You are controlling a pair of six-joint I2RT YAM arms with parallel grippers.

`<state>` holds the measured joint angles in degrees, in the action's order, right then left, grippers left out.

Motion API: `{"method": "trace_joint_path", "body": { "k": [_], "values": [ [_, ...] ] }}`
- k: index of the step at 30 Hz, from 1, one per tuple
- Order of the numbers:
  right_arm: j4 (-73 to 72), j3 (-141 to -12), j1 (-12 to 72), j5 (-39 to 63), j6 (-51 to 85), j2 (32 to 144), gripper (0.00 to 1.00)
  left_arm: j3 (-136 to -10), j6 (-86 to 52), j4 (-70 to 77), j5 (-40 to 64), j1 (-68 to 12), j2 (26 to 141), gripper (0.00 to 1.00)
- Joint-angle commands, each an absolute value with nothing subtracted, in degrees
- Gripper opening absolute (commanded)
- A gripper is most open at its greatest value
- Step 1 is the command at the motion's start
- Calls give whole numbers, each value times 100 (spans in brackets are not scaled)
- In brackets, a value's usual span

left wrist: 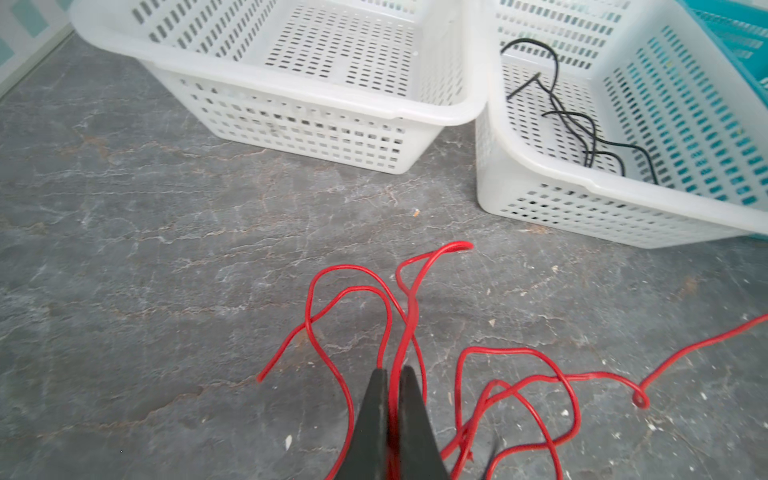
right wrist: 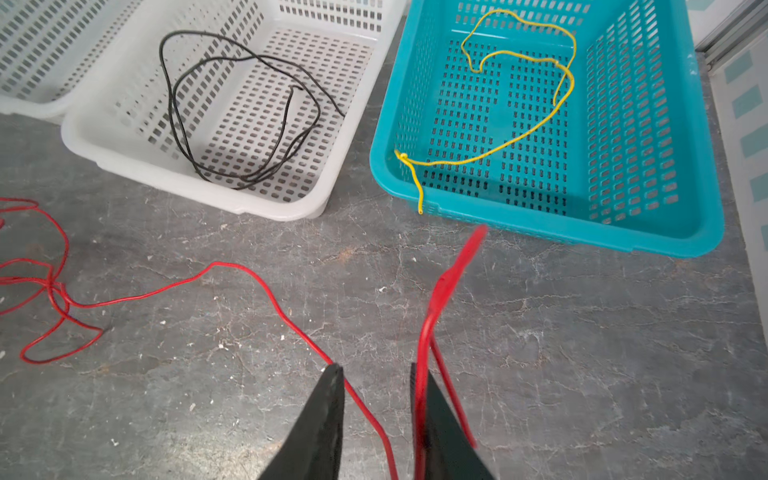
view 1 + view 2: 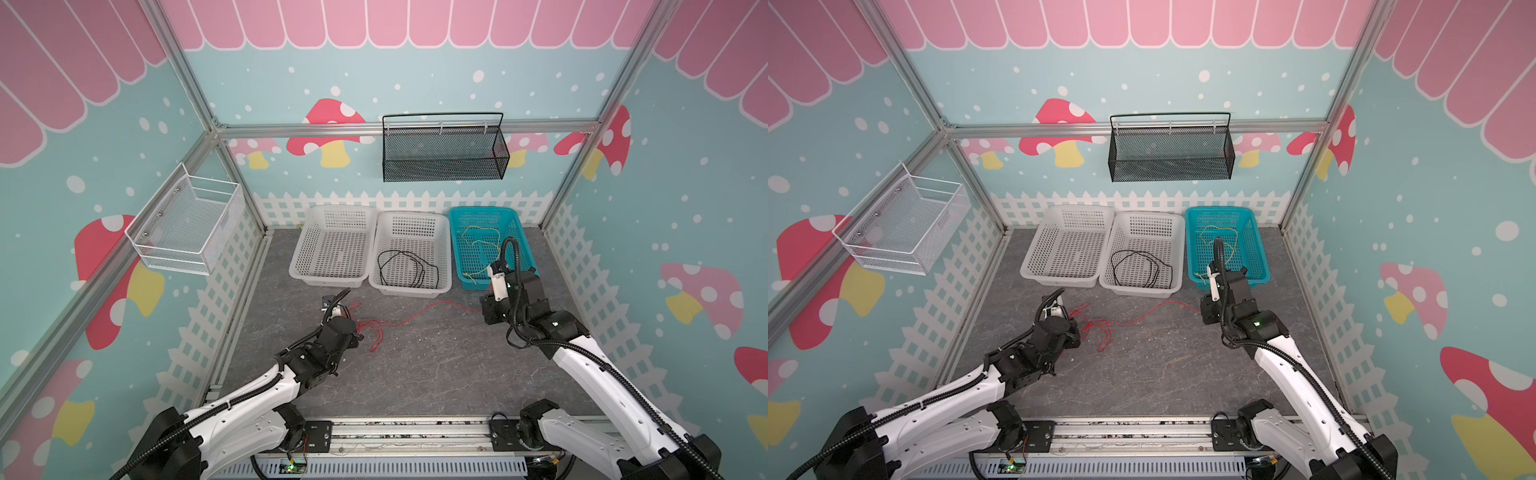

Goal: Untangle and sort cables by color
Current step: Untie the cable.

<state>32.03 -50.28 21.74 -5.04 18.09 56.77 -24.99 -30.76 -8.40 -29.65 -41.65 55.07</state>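
Lab booth: aluminium frame [image 3: 270,131], mushroom wallpaper [image 3: 328,112].

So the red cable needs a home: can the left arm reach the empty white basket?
Probably yes: the left gripper, shut on the red cable, sits just before the empty white basket, only bare floor between.

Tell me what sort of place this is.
Most likely a staged robot test booth, not a real room: an aluminium frame carries printed mushroom wall panels, and an arm-mounting rail faces a row of baskets.
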Motion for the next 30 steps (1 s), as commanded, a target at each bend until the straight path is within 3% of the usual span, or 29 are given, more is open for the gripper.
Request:
{"method": "trace_joint_path", "body": {
  "k": [1, 3, 5, 7, 20, 22, 27, 30],
  "values": [
    [3435, -4862, 2153, -553, 2129, 5757, 52, -2416, -2685, -288, -3107, -4374, 5483, 0],
    [3493, -4852, 2153, -727, 2235, 5757, 65, -2443, -2622, -282, -3112, -4427, 5519, 0],
    [3522, -4858, 2153, -876, 2297, 5685, 86, -2441, -2543, -238, -3087, -4455, 5545, 0],
    [3533, -4910, 2149, -909, 2319, 5605, 100, -2439, -2469, -207, -3093, -4481, 5544, 0],
    [3839, -5221, 2133, -1372, 2286, 5927, 98, -2456, -2455, -259, -3459, -4518, 5480, 0],
    [3674, -5172, 2131, -1011, 2169, 6055, 98, -2498, -2496, -400, -3605, -4517, 5442, 0],
    [2589, -4994, 2144, 1179, 1720, 6168, 99, -2595, -2382, -393, -3288, -4518, 5542, 0],
    [2507, -5065, 2147, 1124, 1784, 6322, 100, -2511, -2318, -125, -3031, -4525, 5606, 0]
  ]
}}
